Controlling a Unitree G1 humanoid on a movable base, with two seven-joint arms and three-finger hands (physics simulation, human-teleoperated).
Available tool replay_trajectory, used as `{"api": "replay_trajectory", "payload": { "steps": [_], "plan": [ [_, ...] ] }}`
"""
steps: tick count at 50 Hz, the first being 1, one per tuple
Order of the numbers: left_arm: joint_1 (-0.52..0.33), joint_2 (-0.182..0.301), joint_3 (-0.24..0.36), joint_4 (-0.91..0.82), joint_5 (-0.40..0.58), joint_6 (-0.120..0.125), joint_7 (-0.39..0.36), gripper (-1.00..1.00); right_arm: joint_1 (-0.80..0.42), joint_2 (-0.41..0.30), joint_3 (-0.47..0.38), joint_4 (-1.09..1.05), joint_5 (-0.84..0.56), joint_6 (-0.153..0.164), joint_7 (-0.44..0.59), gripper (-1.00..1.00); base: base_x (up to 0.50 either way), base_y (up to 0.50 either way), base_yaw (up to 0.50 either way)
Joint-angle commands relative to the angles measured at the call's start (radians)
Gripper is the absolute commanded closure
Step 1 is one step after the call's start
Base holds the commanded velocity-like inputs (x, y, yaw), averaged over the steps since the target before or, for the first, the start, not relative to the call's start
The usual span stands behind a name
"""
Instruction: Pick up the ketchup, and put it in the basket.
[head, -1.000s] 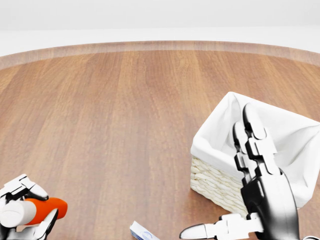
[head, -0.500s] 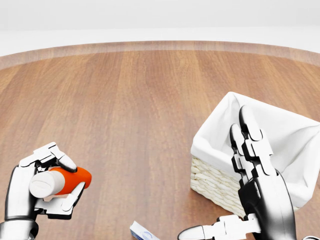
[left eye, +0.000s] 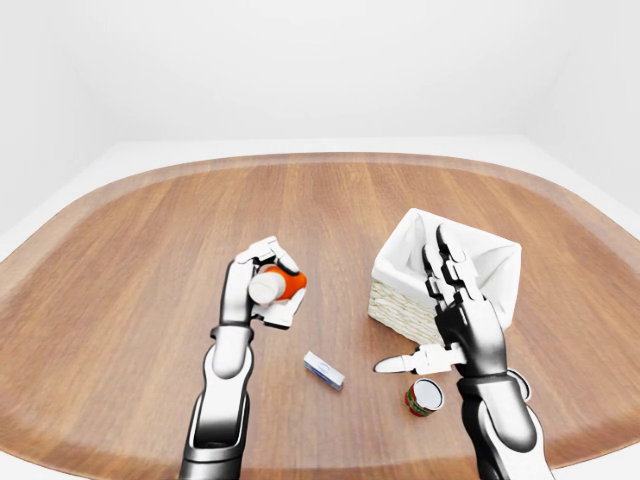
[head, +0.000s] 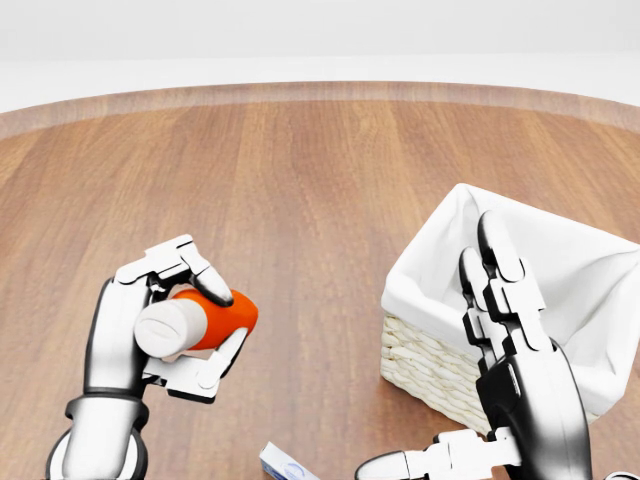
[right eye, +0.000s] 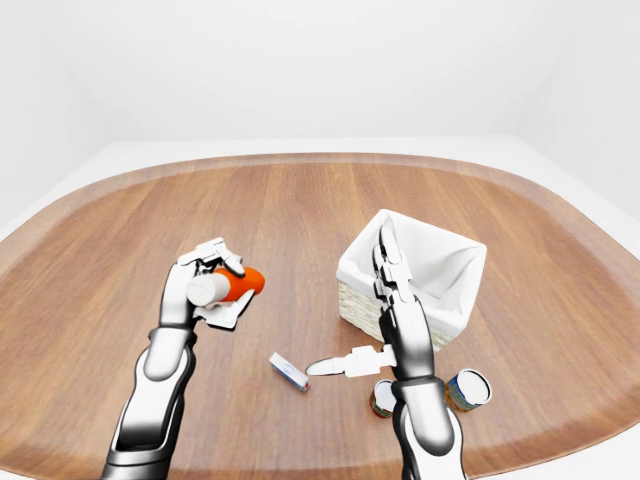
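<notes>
A broad wooden table (left eye: 330, 200) fills the views, rounded at its far edge under white walls. Toward the right of it stands the wicker basket (head: 440, 375), lined with white cloth and open at the top. The right hand (head: 510, 330) stands upright just beside the basket's near side, its fingers close together and its thumb stretched flat to the left — it holds nothing. The left hand (head: 165, 330) is raised over the table to the left of the basket, fingers wrapped round the ketchup (head: 205, 320), an orange-red bottle with a white cap that lies tilted in the grip, cap toward the camera.

Smaller things sit near the bottom of the table: two tins (right eye: 468, 390) by the right forearm, and a little white and blue box (left eye: 324, 370) lying flat between the arms.

The pick-up looks done; the carry is in hand. The next move calls for bringing the bottle rightward and over the basket's rim — clear of the cloth lip — before the fingers loosen.
</notes>
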Motion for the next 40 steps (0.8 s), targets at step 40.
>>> {"api": "replay_trajectory", "payload": {
  "steps": [40],
  "plan": [
    [0.026,-0.131,-0.450,-0.154,0.156,0.000,0.053,0.91,0.020,-0.007,0.022,-0.022,-0.003,0.000,-0.005,-1.00,0.00,0.00,0.00]
  ]
}}
